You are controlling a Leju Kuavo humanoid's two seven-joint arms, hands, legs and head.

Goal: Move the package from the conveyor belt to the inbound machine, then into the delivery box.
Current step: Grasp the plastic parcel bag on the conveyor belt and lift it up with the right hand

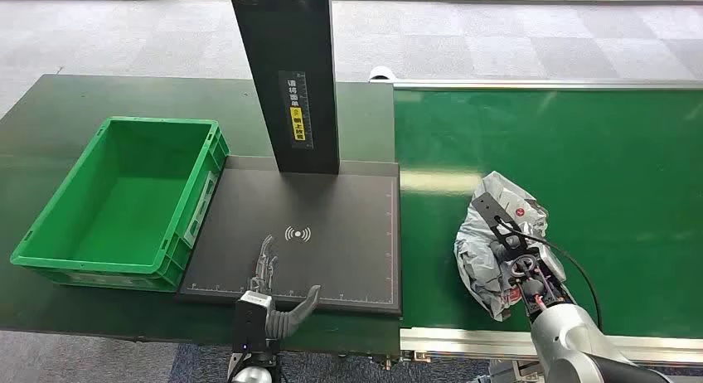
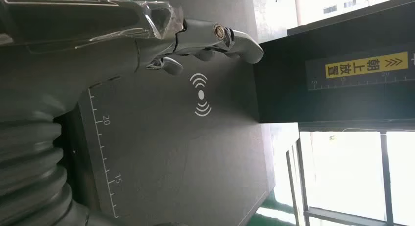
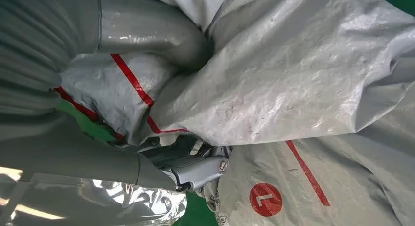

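On package [image 3: 303, 89]: red circle, white "L"; right hand [image 3: 147, 45] grips it.

Head view: even, bright overhead lighting, sharp throughout — a pale glare patch lies on the conveyor belt [image 1: 431, 181] just right of the scanner pad [image 1: 332, 234]. Left wrist view: windows [image 2: 342, 177] blown out to white; the dark pad stays legible. Right wrist view: soft focus, highlights on crinkled grey plastic.

Bare scanner plate [image 1: 332, 259] between package [image 1: 497, 242] and green crate [image 1: 124, 201]; black upright post [image 1: 286, 76] at its far edge.
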